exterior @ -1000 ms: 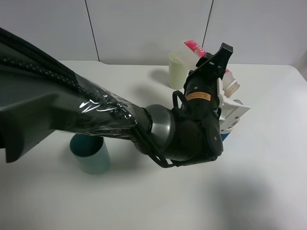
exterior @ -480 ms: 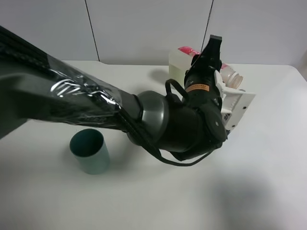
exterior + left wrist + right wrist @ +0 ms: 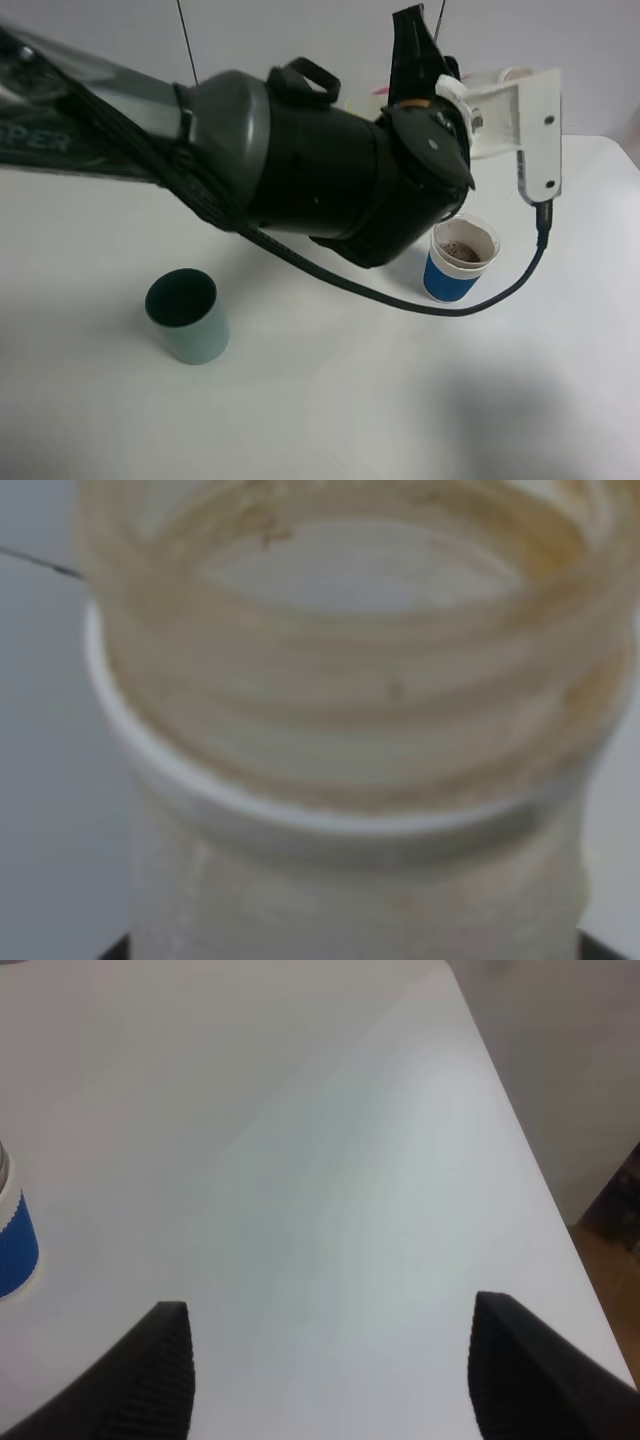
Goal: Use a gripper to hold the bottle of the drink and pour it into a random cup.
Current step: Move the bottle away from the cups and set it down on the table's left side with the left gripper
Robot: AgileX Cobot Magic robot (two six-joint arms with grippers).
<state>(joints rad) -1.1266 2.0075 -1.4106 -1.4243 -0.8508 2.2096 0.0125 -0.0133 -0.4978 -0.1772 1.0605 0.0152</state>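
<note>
My left gripper (image 3: 506, 102), a black-fingered claw with a white camera mount on the bulky black arm, is raised at the upper right and shut on the bottle (image 3: 516, 74). Only the bottle's pale mouth shows past the mount. In the left wrist view the bottle's wide threaded neck (image 3: 350, 730) fills the frame, blurred, with brownish traces on it. The cup (image 3: 458, 258), blue with a white upper band, stands below the claw with reddish-brown drink (image 3: 461, 250) inside. It also shows at the edge of the right wrist view as a cup (image 3: 14, 1245). My right gripper (image 3: 330, 1380) is open over bare table, holding nothing.
A dark teal cup (image 3: 186, 316) stands at the front left of the white table (image 3: 330, 400). The black arm (image 3: 300, 160) spans the view from the left and hides the back middle of the table. The table's right edge (image 3: 520, 1150) runs near my right gripper.
The left arm has risen and lifted the claw with the bottle higher above the cup. The cup, hidden under the arm before, now stands in view with drink in it.
</note>
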